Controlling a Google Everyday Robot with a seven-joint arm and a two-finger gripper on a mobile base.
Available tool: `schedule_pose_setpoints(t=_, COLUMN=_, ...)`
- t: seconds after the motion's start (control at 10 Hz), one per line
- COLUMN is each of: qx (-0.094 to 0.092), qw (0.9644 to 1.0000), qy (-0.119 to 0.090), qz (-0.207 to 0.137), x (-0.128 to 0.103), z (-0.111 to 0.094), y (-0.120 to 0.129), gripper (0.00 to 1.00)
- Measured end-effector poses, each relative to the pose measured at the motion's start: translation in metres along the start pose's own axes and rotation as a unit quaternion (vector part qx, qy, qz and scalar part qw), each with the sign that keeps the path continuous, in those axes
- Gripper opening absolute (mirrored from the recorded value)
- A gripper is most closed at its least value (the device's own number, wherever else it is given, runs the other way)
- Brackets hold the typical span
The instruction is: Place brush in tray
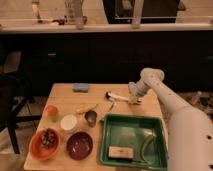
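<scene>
The brush (117, 95) lies on the wooden table behind the tray, its dark bristle head to the left and its white handle running right. My gripper (133, 99) is down at table level on the right end of that handle, shut on it. The green tray (131, 118) sits at the table's front right, just in front of the brush. A tan block (120, 152) and a curved green-yellow strip (146, 146) lie inside it. My white arm reaches in from the right, over the tray's far right corner.
A dark-red bowl (80, 145), an orange bowl (45, 142) with food, a white lid (68, 122), an orange cup (50, 111), a metal cup (90, 117), a yellow item (86, 108), a thin metallic utensil (111, 106) and a blue sponge (81, 87) fill the left half. A chair (10, 100) stands left.
</scene>
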State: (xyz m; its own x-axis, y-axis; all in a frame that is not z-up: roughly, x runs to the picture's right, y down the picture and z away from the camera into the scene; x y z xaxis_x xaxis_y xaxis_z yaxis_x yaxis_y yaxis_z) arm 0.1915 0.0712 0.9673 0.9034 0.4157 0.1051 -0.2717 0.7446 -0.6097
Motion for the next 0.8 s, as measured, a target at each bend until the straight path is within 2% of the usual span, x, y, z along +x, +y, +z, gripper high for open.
schedule_pose_setpoints(t=0.4, qx=0.027, qw=0.9993, qy=-0.02, qz=-0.015, x=-0.008, z=-0.035, y=0.003, gripper=0.0)
schedule_pose_setpoints(t=0.6, qx=0.045, qw=0.998, qy=-0.036, qz=-0.025, x=-0.012, z=-0.059, y=0.007, gripper=0.0)
schedule_pose_setpoints(t=0.8, qx=0.059, qw=0.9965, qy=-0.051, qz=-0.032, x=-0.014, z=-0.074, y=0.009, gripper=0.0)
